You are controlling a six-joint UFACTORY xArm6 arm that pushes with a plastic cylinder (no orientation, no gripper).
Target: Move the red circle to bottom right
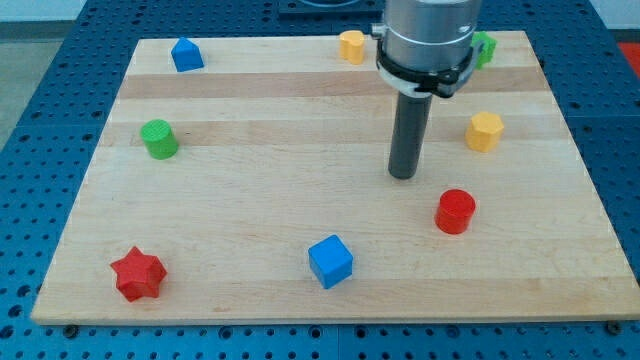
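Observation:
The red circle [455, 211] is a short red cylinder on the wooden board [250, 220], right of centre and toward the view's bottom. My tip [403, 175] is the lower end of the dark rod hanging from the grey arm at the view's top. The tip stands up and to the left of the red circle, a short gap apart, not touching it.
A blue cube [330, 261] lies at bottom centre. A red star [137, 274] is at bottom left. A green cylinder [158, 138] is at left. A blue block [186, 54] is at top left. A yellow block [351, 45] and a partly hidden green block [485, 47] are at top. A yellow hexagon [484, 131] is at right.

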